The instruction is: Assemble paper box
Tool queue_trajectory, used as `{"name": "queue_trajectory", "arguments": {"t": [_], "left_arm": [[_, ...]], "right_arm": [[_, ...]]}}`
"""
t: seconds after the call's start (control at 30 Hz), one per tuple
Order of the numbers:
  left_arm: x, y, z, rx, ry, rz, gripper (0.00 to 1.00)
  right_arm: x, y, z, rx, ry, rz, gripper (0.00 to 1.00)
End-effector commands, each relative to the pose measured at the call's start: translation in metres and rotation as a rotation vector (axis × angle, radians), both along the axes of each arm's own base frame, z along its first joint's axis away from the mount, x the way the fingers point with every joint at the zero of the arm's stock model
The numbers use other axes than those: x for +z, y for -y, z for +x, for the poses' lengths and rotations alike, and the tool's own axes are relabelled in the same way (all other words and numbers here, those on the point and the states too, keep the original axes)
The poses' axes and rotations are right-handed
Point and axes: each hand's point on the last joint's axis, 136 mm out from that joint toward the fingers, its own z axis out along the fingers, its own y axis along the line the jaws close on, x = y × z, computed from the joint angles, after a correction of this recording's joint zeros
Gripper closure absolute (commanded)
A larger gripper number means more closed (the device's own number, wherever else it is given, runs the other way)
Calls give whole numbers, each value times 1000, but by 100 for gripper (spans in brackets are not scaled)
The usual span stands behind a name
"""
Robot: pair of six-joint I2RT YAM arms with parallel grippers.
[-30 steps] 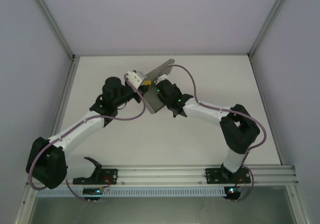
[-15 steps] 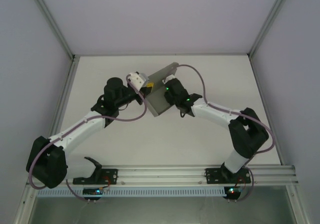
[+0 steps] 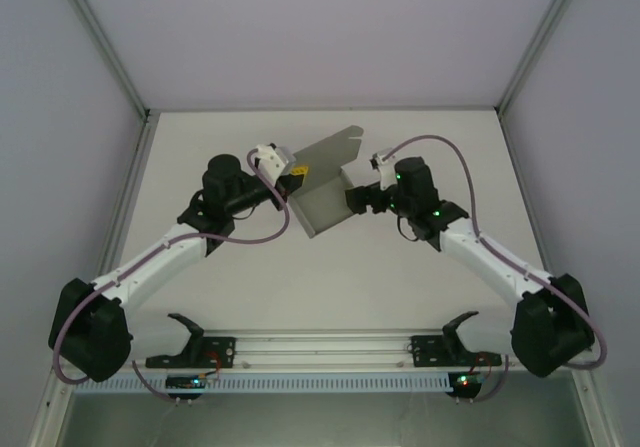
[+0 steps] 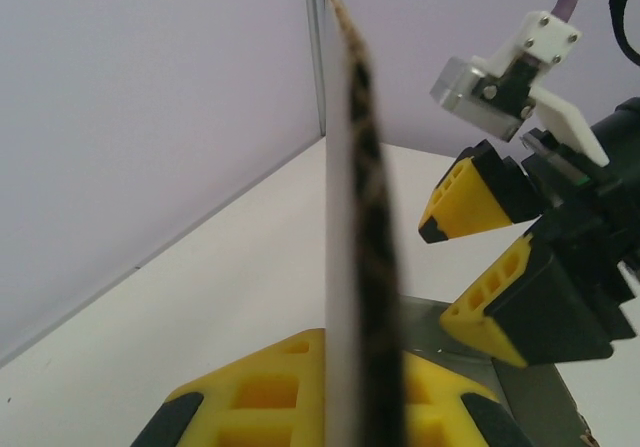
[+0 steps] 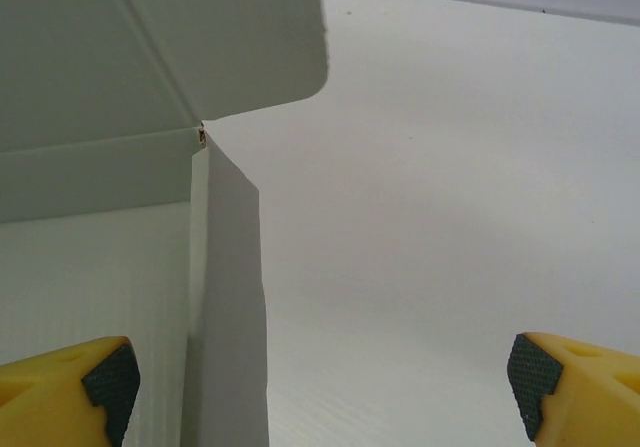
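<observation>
The paper box [image 3: 322,202] is grey card, half formed, with a lid flap [image 3: 330,147] slanting up toward the back. My left gripper [image 3: 294,178] is shut on the left edge of that flap. In the left wrist view the flap [image 4: 362,267] runs edge-on between the yellow fingers [image 4: 250,397], with my left gripper [image 4: 345,412] clamped on it. My right gripper [image 3: 357,198] stands open just right of the box. In the right wrist view my right gripper [image 5: 320,392] is spread wide, and the box's side wall [image 5: 228,317] stands upright near its left fingertip [image 5: 95,382], untouched.
The white table [image 3: 400,267] stretches around the box. Metal frame posts [image 3: 522,67] and grey walls bound it at the back and sides. An aluminium rail [image 3: 330,347] runs along the near edge by the arm bases.
My right arm has drawn back to the right, off the box, and its gripper now stands beside it. The left gripper kept its hold and hardly moved.
</observation>
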Motion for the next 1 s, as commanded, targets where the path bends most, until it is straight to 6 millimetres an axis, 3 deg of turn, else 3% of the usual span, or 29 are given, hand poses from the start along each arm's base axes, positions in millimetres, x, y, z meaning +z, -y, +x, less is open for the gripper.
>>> {"name": "queue_trajectory", "arguments": {"t": [0.0, 0.13, 0.33, 0.53, 0.63, 0.73, 0.8, 0.97], "left_arm": [[4, 3, -5, -40, 22, -24, 100], [-7, 6, -7, -90, 4, -5, 100], [-39, 5, -10, -235, -45, 26, 100], [-68, 10, -15, -417, -131, 57, 100], [-82, 13, -16, -461, -113, 79, 100], [-96, 14, -32, -581, -107, 122, 100], [-98, 16, -31, -599, -140, 112, 100], [-104, 22, -14, -568, -138, 95, 100]], "right_arm": [[12, -4, -10, 54, 4, 111, 2], [21, 12, -12, 56, 61, 61, 2], [26, 33, -11, 104, 64, 24, 2], [9, 18, -23, 374, 127, -120, 2], [10, 12, -20, 423, 136, -97, 2], [5, 14, -16, 472, 130, -143, 2], [-2, 15, -11, 486, 97, -194, 6], [-22, 2, -35, 695, -11, -194, 22]]}}
